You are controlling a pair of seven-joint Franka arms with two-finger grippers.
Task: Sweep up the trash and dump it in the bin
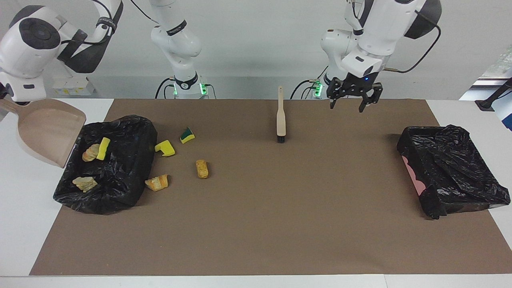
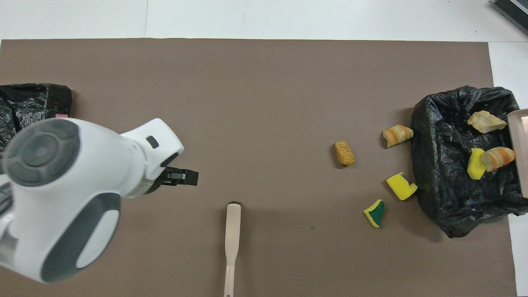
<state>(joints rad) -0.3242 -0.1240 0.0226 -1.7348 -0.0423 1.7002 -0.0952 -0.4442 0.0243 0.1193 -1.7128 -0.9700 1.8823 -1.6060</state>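
My right gripper (image 1: 2, 101) sits at the view's edge, shut on the handle of the beige dustpan (image 1: 47, 132). The pan hangs tilted and bare beside the black-bagged bin (image 1: 120, 176), at the right arm's end. Three pieces of trash lie in the bin (image 2: 445, 165): a tan chunk (image 1: 85, 183), a yellow sponge piece (image 1: 104, 147) and a bread chunk (image 1: 91, 152). Several more lie on the mat beside it, among them a yellow sponge (image 1: 165, 148) and a tan piece (image 1: 202, 169). The brush (image 1: 281, 120) lies flat on the mat. My left gripper (image 1: 353, 105) hangs open and holds nothing.
A second bin lined with a black bag (image 1: 448, 168) stands at the left arm's end of the brown mat (image 1: 280, 224). In the overhead view the left arm's body covers part of that bin (image 2: 33, 103) and the mat near it.
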